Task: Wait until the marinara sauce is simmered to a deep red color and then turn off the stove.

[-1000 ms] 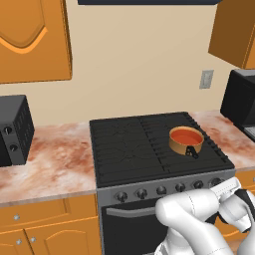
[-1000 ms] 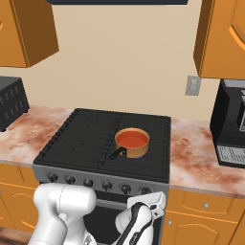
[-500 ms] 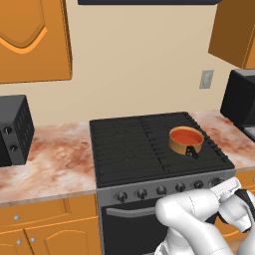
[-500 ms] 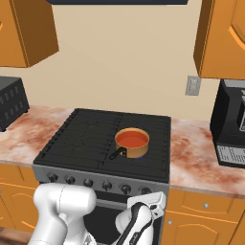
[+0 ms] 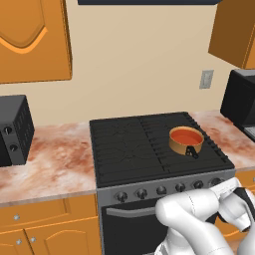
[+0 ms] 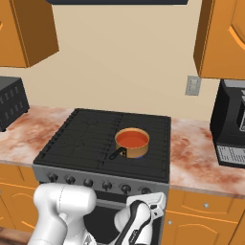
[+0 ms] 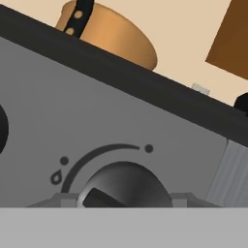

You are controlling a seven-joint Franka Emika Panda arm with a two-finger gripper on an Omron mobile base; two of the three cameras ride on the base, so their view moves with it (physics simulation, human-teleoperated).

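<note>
Facing the stove (image 5: 129,144) from the near side, we see the saucepan (image 5: 186,141) on the right-hand grates, toward the middle depth of the cooktop, its short black handle pointing at the near edge. Inside it the marinara sauce (image 5: 186,135) reads as a flat orange-red disc; in the right base view the sauce (image 6: 131,139) looks the same shade, red with an orange cast.

We judge the waiting step to be at or close to its end, though we cannot say from colour alone whether the sauce counts as deep red.

Our hand sits low in front of the grey front panel (image 7: 97,121), at the right end of the knob row (image 5: 162,190). Through the hand view we look straight at one knob (image 7: 123,186), which lies very near and centred at the bottom of the picture, with its arc marking and dots printed on the panel above it. The saucepan (image 7: 109,36) rises beyond the stove's near edge, so this knob lies roughly below the pan.

Of the gripper (image 7: 123,199) we see only grey tips on either side of the knob; we cannot tell whether they are spread wide, nearly closed, or pressing on it.

What remains, as we judge it, is the turn of this knob to off, and nothing in the pictures shows that it has been made.
</note>
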